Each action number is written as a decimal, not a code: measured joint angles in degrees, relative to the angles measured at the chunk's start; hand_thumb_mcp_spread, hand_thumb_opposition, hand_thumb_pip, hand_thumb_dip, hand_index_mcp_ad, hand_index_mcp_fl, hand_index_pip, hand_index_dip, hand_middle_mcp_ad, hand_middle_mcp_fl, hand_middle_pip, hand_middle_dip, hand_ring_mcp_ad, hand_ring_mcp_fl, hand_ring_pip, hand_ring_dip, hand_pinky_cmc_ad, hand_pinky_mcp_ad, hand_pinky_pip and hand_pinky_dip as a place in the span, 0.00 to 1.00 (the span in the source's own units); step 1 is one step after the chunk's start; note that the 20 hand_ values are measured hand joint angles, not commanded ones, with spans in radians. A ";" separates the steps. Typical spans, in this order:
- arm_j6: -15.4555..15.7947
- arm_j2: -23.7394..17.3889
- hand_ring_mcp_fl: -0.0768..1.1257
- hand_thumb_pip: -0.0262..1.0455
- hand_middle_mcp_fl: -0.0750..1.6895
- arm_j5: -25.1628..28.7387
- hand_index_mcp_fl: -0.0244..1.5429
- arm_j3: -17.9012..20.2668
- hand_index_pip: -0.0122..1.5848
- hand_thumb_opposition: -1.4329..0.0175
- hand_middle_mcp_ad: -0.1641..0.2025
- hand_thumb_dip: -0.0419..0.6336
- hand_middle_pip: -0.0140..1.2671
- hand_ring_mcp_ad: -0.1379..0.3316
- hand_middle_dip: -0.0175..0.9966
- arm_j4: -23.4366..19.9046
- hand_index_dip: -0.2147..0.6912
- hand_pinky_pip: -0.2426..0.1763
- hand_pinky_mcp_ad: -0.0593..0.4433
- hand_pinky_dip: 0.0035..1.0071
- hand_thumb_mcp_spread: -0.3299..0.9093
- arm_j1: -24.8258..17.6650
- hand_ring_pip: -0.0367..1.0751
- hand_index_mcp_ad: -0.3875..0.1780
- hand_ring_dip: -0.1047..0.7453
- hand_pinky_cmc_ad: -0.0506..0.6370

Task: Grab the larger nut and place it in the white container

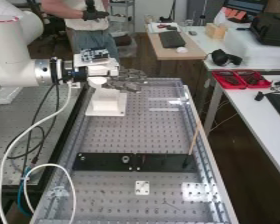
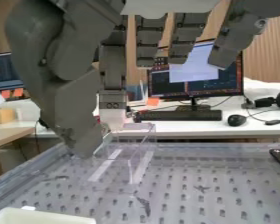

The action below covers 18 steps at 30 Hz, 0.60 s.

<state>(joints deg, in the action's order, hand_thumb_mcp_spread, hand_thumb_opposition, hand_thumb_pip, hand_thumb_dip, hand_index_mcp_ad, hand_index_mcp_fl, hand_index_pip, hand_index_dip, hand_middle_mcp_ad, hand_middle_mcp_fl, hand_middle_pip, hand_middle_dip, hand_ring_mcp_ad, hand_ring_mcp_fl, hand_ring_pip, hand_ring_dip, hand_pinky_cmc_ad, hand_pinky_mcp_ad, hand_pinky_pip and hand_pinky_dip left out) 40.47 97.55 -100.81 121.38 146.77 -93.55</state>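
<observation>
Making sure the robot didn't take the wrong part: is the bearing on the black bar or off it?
On it: in the high view the bearing stands on the black bar.

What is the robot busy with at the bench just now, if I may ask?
The robot's hand is out over the bench, close to the white container; I can't tell whether it holds anything. The task is placing the larger nut in that container. The bearing stands on the black bar.

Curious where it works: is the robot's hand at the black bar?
No, the hand is near the far end of the bench, beyond the bar.
</observation>
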 joint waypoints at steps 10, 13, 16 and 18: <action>-0.30 0.28 0.06 0.66 0.06 -0.92 0.22 0.69 0.97 0.33 0.44 0.36 0.11 0.44 0.25 1.23 0.34 0.36 0.58 0.19 0.56 -2.16 0.11 0.43 0.28 0.52; -0.50 0.33 0.06 0.66 0.06 -1.63 0.22 0.95 0.97 0.33 0.44 0.36 0.11 0.44 0.25 1.69 0.34 0.36 0.58 0.19 0.57 -2.68 0.11 0.43 0.28 0.52; -1.04 0.36 0.06 0.66 0.06 -2.52 0.22 1.25 0.97 0.33 0.44 0.36 0.11 0.45 0.25 2.07 0.34 0.36 0.58 0.19 0.56 -3.28 0.11 0.43 0.28 0.52; -1.40 0.46 0.06 0.66 0.06 -2.99 0.22 1.40 0.97 0.33 0.43 0.36 0.11 0.44 0.25 2.17 0.34 0.36 0.58 0.19 0.57 -3.61 0.11 0.43 0.28 0.52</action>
<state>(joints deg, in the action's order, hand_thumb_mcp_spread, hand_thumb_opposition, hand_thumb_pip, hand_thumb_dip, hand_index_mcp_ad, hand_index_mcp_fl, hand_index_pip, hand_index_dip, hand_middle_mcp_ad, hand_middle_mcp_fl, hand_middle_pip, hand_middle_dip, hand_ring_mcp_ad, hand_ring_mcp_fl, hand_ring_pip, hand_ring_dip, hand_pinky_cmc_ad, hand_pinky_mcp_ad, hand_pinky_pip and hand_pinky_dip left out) 39.07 98.01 -103.81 122.79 148.95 -97.15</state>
